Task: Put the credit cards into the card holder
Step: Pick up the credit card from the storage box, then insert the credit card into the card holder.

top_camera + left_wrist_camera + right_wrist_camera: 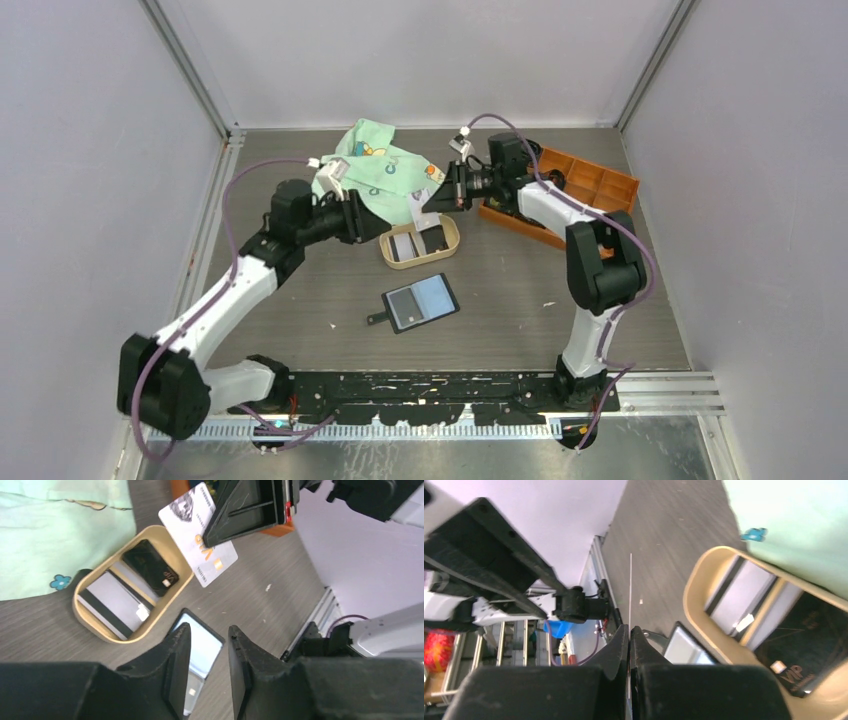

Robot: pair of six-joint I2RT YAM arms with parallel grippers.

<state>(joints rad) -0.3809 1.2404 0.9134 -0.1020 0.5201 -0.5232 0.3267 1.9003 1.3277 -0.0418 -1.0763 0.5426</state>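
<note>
One white card point(197, 535) is pinched in the closed right hand point(629, 632), held tilted in the air just above the tan oval tray point(166, 601). A striped whitish card point(112, 602) and a black card point(150, 567) lie side by side in that tray. The card holder point(421, 302) lies open mid-counter, nearer the near edge. The left hand point(209, 635) hovers beside the tray, fingers apart and empty. A green cloth point(385, 165) lies toward the far edge.

A lab cell: white panel walls point(420, 50), aluminium rails point(660, 385).
</note>
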